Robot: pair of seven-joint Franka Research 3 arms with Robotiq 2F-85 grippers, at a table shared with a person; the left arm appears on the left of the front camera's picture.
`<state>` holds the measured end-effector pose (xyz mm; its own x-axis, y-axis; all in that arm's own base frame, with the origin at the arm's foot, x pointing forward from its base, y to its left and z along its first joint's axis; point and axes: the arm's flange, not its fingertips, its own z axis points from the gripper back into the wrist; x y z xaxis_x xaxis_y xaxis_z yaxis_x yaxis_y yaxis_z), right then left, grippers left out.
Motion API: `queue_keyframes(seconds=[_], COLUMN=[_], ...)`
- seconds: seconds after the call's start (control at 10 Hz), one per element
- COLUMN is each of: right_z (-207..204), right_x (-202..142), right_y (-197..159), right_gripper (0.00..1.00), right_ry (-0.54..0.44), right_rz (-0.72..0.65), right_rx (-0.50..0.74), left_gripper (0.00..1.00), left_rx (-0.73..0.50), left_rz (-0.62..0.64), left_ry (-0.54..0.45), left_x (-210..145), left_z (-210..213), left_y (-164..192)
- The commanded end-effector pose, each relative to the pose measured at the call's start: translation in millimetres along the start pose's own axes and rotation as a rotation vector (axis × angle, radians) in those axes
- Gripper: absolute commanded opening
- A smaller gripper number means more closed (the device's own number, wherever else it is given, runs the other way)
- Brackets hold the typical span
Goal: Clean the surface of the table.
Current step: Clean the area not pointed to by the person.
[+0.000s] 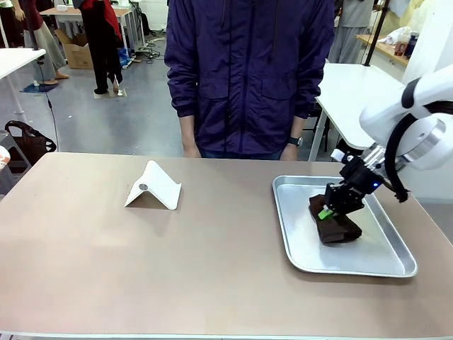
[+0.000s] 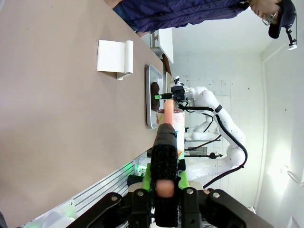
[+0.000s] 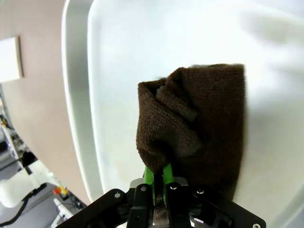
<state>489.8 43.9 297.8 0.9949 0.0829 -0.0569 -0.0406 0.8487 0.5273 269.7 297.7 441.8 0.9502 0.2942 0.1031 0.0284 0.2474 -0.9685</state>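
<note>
The brownish-taupe table (image 1: 141, 269) spreads across the front view and runs along the left of the left wrist view (image 2: 47, 95). A dark brown cloth (image 1: 340, 229) lies bunched in a silver tray (image 1: 297, 256) at the right. My right gripper (image 1: 324, 212) is shut on the cloth's near-left corner. In the right wrist view its green pads (image 3: 164, 173) pinch a fold of the cloth (image 3: 204, 118) over the tray's floor. My left gripper (image 2: 165, 142) hangs off the table's near edge with its fingers pressed together and nothing clearly between them.
A folded white card (image 1: 152, 186) stands like a tent on the table's left-middle part. A person in a dark purple jacket (image 1: 248, 71) stands at the far edge, arms down. The tray's raised rim (image 3: 76, 95) borders the cloth. White-topped tables stand behind.
</note>
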Motion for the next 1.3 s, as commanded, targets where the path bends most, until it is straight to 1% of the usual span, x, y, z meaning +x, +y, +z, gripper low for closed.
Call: queue_keyframes(seconds=[0.0,0.1,0.3,0.4,0.5,0.6,0.7,0.8,0.9,1.0,1.1,1.2], right_z=[12.4,21.9,39.1,48.4,60.2,72.7,86.6,100.5,114.1,128.4,137.4,146.8], right_x=[-8.1,-10.4,-17.1,-21.8,-28.1,-38.9,-51.4,-69.1,-90.5,-115.9,-134.9,-162.1], right_y=[-10.5,-16.2,-18.6,-18.8,-19.6,-18.7,-16.9,-13.6,-9.9,-9.6,-12.6,-20.2], right_gripper=[0.0,0.0,0.0,0.0,0.0,0.0,0.0,0.0,0.0,0.0,0.0,0.0], right_ry=[-0.061,-0.069,-0.062,-0.053,-0.074,-0.1,-0.133,-0.118,-0.076,-0.003,0.032,-0.028], right_rz=[-0.036,-0.039,-0.008,0.013,-0.007,-0.01,-0.05,-0.065,-0.056,-0.041,-0.019,0.006], right_rx=[0.018,0.079,0.276,0.405,0.557,0.661,0.771,0.869,0.944,1.022,1.066,1.061], left_gripper=[0.23,0.23,0.23,0.23,0.23,0.23,0.23,0.23,0.23,0.23,0.23,0.23], left_rx=[-0.003,-0.003,-0.003,-0.003,-0.003,-0.003,-0.003,-0.003,-0.003,-0.003,-0.003,-0.003], left_rz=[0.009,0.009,0.009,0.009,0.009,0.009,0.009,0.009,0.009,0.009,0.009,0.009], left_ry=[-0.008,-0.008,-0.008,-0.008,-0.008,-0.008,-0.008,-0.008,-0.008,-0.008,-0.008,-0.008], left_x=[-1.8,-1.8,-1.8,-1.8,-1.8,-1.8,-1.8,-1.8,-1.8,-1.8,-1.8,-1.8], left_z=[-2.0,-2.0,-2.0,-2.0,-2.0,-2.0,-2.0,-2.0,-2.0,-2.0,-2.0,-2.0], left_y=[-4.2,-4.2,-4.2,-4.2,-4.2,-4.2,-4.2,-4.2,-4.2,-4.2,-4.2,-4.2])
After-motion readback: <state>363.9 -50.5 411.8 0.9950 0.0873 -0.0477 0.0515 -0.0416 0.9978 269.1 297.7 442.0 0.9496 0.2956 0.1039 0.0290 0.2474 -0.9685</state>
